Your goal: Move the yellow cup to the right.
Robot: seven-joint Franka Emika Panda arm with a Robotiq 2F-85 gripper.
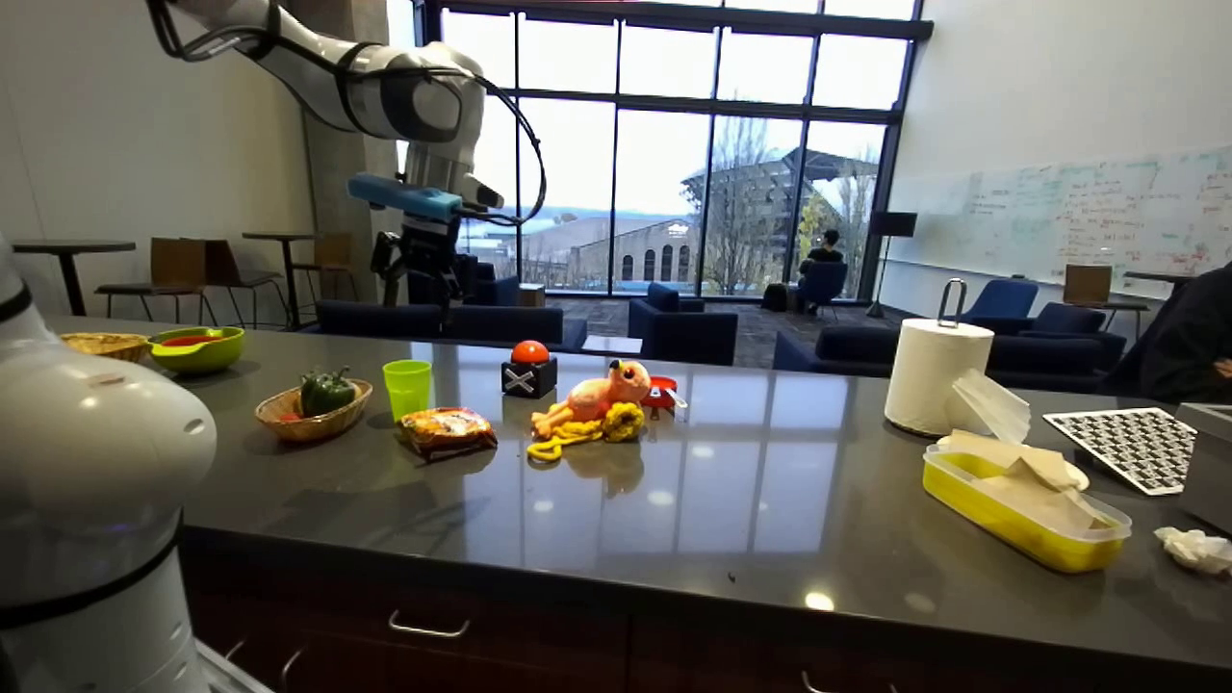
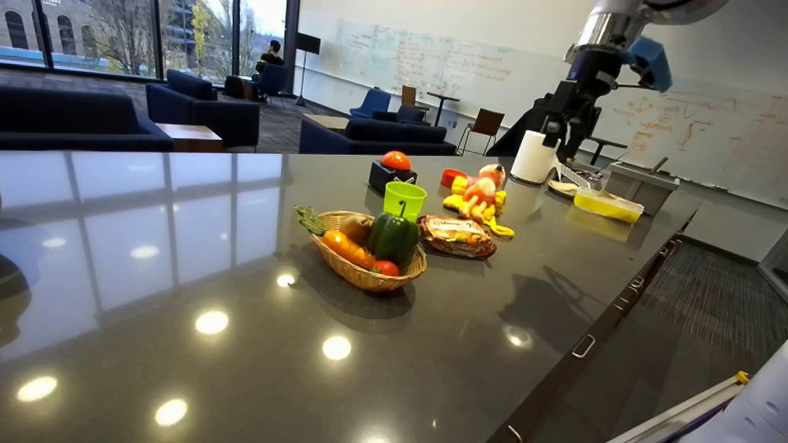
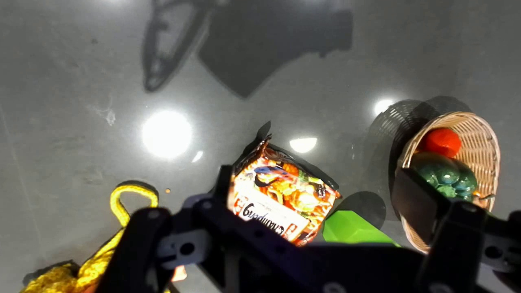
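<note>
Gripper (image 3: pixel 317 187) above the worktop (image 1: pixel 770 500), fingers (image 3: pixel 414 205) parted wide. The yellow cup (image 1: pixel 408 388) stands upright, just beside the packet (image 1: pixel 448 429) and farther than it from the drawer-side edge.

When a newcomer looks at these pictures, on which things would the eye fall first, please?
Probably first on the bright yellow-green cup, standing upright on the dark counter, partly behind a shiny food packet in an exterior view. Next, perhaps, on the orange-red dome atop a black box, to the cup's right in that view. In the wrist view, the open black pincer looms in the foreground.
</note>
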